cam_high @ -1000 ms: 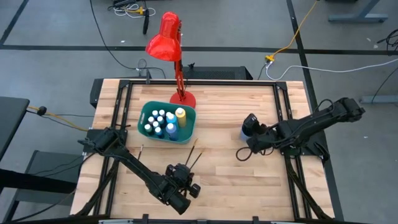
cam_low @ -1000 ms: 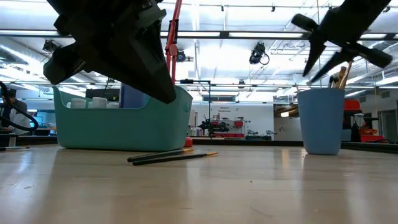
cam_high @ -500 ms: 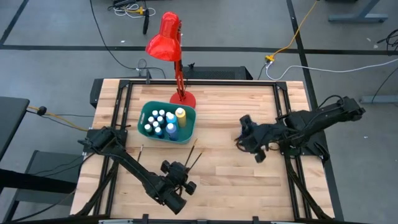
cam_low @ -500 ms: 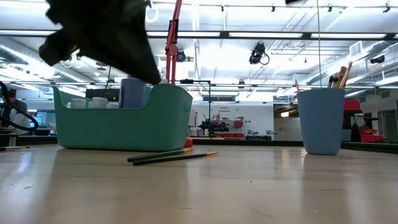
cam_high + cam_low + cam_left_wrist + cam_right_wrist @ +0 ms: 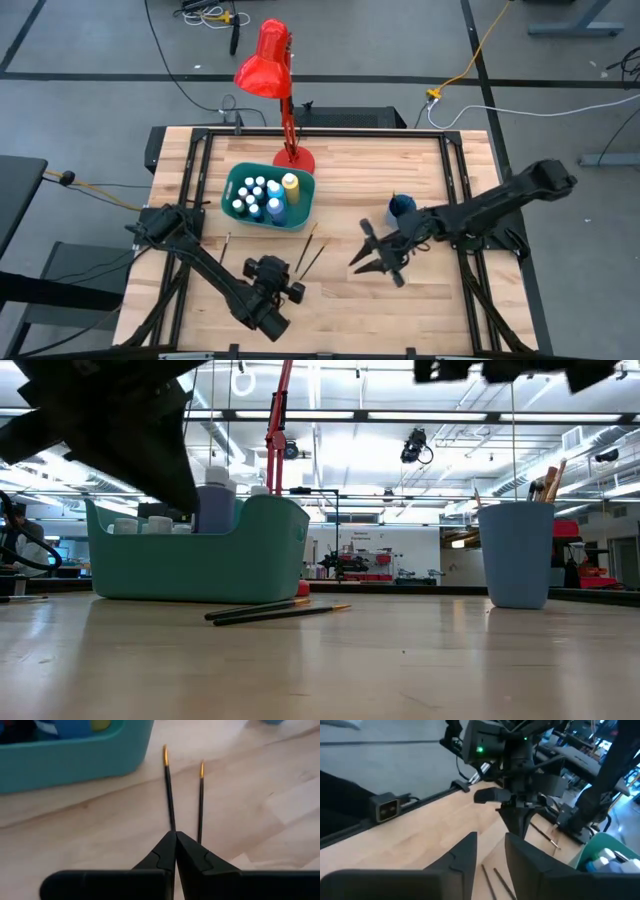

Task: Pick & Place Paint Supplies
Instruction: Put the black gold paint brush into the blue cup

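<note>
1. The paint bottles (image 5: 262, 196) stood inside the teal bin (image 5: 301, 214) at the back left of the desk (image 5: 350, 300), with the taller yellow bottle (image 5: 291, 184) at the bin's right end.
2. Two brushes (image 5: 309, 252) lay loose on the desk just in front of the bin's right corner, side by side and apart from each other; the left wrist view showed their gold tips (image 5: 165, 755) pointing toward the bin.
3. A third brush (image 5: 225, 248) lay near the bin's left front corner. Further brushes stood in the blue cup (image 5: 516, 555) on the right side.
4. The left gripper (image 5: 268, 268) sat just in front of the two loose brushes, its jaws pressed together and holding nothing.
5. The right gripper (image 5: 375, 256) hovered over the desk's middle, right of the two brushes, with its jaws apart and empty.
6. Judgement: the step in hand appeared to be an approach to the loose brushes, the bottles being already binned.
7. Judgement: the next move would call for the right jaws to descend astride one thin handle, square to it, and close flush against the desk without disturbing its neighbour.
</note>
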You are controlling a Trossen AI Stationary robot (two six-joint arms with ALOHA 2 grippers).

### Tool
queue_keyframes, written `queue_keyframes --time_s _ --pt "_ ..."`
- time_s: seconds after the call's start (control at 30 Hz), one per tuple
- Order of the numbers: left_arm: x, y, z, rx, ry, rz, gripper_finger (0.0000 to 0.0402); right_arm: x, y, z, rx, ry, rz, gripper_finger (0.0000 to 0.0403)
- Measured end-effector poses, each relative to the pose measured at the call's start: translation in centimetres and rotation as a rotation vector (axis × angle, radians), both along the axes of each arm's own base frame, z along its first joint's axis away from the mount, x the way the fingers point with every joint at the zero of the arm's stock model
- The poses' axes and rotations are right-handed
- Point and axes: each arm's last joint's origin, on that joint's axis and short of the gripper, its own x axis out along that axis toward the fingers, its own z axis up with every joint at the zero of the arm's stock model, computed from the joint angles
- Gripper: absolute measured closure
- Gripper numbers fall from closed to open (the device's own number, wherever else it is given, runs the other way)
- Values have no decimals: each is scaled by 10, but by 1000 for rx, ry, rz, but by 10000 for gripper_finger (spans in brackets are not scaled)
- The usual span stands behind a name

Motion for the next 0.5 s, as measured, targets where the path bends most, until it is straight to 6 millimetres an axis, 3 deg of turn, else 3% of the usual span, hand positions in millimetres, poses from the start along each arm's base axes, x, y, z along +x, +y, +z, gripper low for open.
queue_keyframes --time_s 0.3,0.5 --pt "2 5 -1 -44 55 25 384 58 4 -59 -48 203 -50 285" --pt "3 6 -2 -43 51 27 384 91 -7 -94 -63 326 -109 286"
